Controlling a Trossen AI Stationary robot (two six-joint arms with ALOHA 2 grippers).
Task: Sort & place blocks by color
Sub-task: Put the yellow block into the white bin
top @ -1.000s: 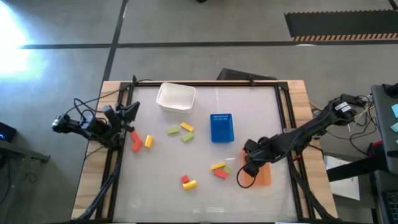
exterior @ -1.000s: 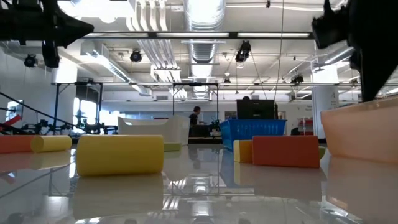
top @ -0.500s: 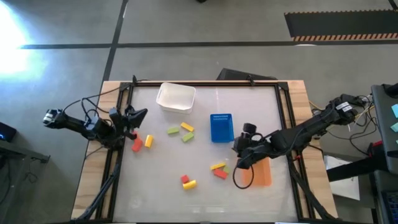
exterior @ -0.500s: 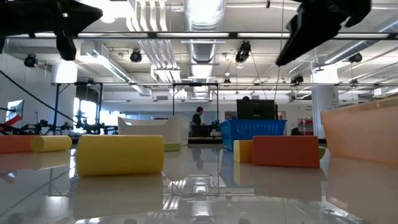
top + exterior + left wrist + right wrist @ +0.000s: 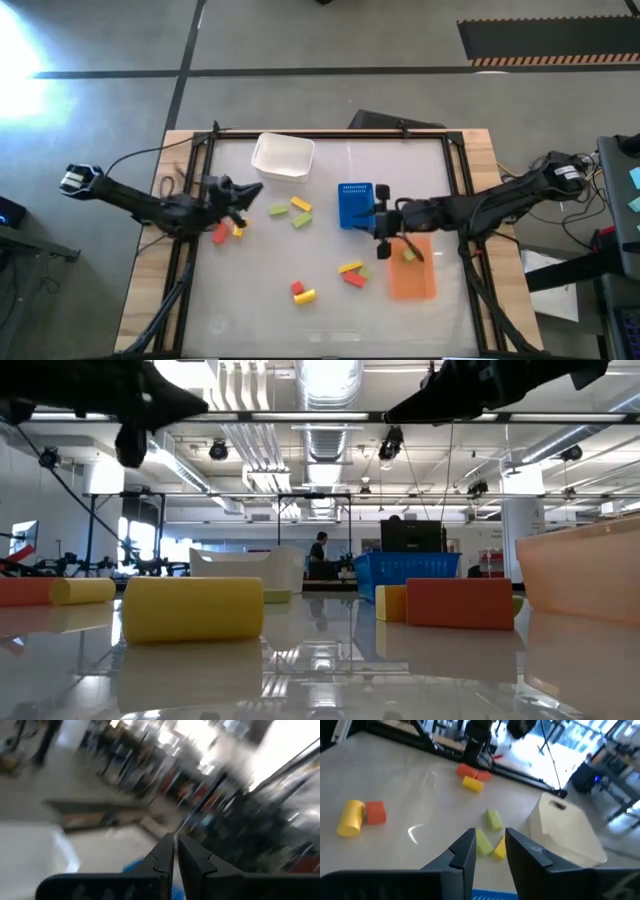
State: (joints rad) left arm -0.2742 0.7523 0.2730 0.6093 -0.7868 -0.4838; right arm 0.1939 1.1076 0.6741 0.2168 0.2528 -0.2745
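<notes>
Nearest me on the bench, well on my side of the ribbed blue plastic tray [image 5: 356,208], a small red block [image 5: 297,288] and a yellow block [image 5: 306,296] lie touching, not yet sorted. A little closer to the blue tray sits a mixed cluster of blocks [image 5: 352,271].

Beside that cluster, a light green block [image 5: 408,254] now lies inside the flat orange tray [image 5: 415,285], which stands just right of the blue tray. It was not there a second ago. I judge that one drop finished.

The right gripper [image 5: 382,222] has swung off the orange tray and now hangs at the blue tray's right edge. Its fingers are narrowing, still a little apart, and hold nothing.

Left of the blue tray, three green and yellow blocks [image 5: 291,212] wait. Farther left, the left gripper [image 5: 250,190] has reached inward, fingers closed and empty, above two red blocks and a yellow one [image 5: 226,232]. Most blocks remain loose.
</notes>
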